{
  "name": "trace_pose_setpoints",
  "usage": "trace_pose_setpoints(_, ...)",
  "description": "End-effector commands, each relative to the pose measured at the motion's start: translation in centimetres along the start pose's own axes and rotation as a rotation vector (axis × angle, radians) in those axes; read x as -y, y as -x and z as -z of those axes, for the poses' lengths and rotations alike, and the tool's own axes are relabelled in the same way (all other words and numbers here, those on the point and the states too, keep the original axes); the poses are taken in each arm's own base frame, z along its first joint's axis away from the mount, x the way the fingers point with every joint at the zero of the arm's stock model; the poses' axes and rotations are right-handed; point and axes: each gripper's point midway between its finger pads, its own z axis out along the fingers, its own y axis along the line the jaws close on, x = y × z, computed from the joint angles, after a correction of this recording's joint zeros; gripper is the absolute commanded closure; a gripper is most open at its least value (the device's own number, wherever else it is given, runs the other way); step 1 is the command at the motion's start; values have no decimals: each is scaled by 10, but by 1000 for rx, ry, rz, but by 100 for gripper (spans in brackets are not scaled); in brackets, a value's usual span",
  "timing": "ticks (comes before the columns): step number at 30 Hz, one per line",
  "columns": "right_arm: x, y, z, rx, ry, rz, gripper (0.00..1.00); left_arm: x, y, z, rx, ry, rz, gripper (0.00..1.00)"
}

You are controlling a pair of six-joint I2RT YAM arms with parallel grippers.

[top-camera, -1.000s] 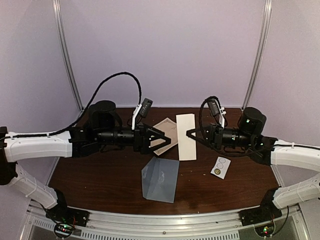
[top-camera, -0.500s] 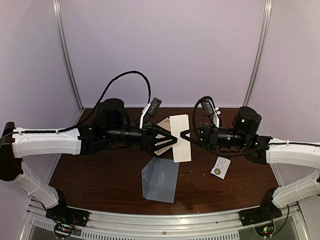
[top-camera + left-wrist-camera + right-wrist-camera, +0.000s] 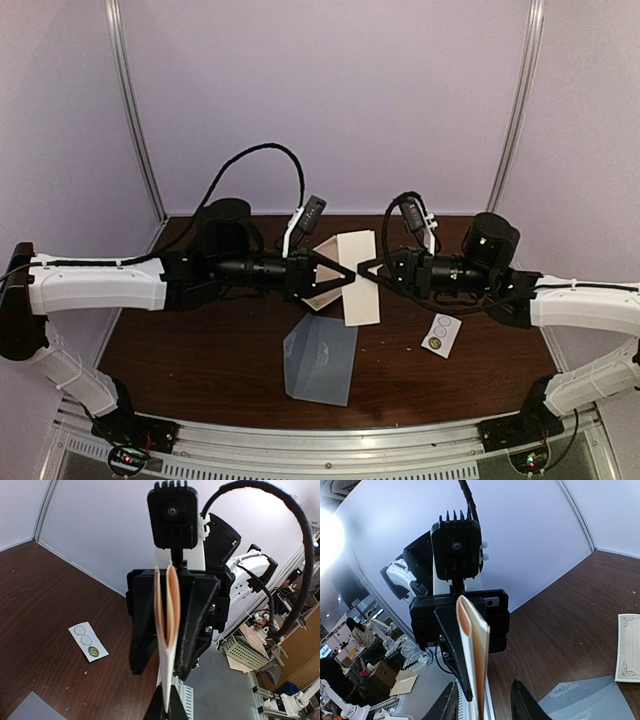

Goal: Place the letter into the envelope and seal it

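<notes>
Envelope (image 3: 320, 360): flat, grey-blue paper

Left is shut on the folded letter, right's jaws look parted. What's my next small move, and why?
Probably draw the right gripper straight back off the letter. The left gripper is shut on the paper's edge and the right's fingers stand apart either side of it, so the left alone carries it. Backing off frees the left arm to head for the envelope.
</notes>
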Motion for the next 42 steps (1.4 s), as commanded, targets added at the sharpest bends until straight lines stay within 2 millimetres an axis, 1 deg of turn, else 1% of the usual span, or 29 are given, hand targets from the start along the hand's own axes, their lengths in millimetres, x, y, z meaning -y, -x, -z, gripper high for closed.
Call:
trace_pose_setpoints(1,3,16,2,44,-77,27,52,-9,5,5,2,57,5,100)
trace_pose_setpoints(2,8,17,5,50,-113,26,44,-19,3,11,-11,96,16,100)
trace_pose_setpoints(4,27,15,12,52,-225,6,32,-42,-8,23,-62,186,43,100)
trace_pose_setpoints(5,38,14,16,54,-293,-3,27,-55,-15,30,-92,231,51,100)
trace_pose_setpoints(6,49,11,20,51,-357,-16,23,-70,-27,37,-139,284,71,100)
trace_pose_setpoints(8,71,3,25,30,-468,-54,18,-97,-51,52,-229,363,120,100)
trace_pose_setpoints(9,79,-4,27,13,-504,-77,17,-107,-64,57,-278,384,147,100)
trace_pose_setpoints(10,86,-11,28,-4,-529,-101,16,-114,-78,63,-330,399,183,100)
trace_pose_setpoints(12,98,-25,30,-29,-569,-147,15,-123,-99,72,-397,417,232,100)
trace_pose_setpoints(17,117,-58,29,-89,-613,-246,14,-135,-136,87,-485,420,342,100)
trace_pose_setpoints(20,126,-75,28,-132,-640,-288,15,-139,-146,90,-499,404,385,100)
trace_pose_setpoints(22,130,-82,26,-151,-654,-304,16,-142,-153,90,-508,394,415,100)
trace_pose_setpoints(26,135,-93,23,-181,-666,-332,19,-148,-163,87,-529,378,439,100)
trace_pose_setpoints(31,139,-105,18,-207,-676,-354,20,-149,-160,80,-499,346,454,100)
trace_pose_setpoints(33,140,-111,16,-217,-677,-365,20,-151,-162,78,-494,348,469,100)
trace_pose_setpoints(42,150,-137,6,-266,-696,-420,24,-168,-187,80,-496,378,553,100)
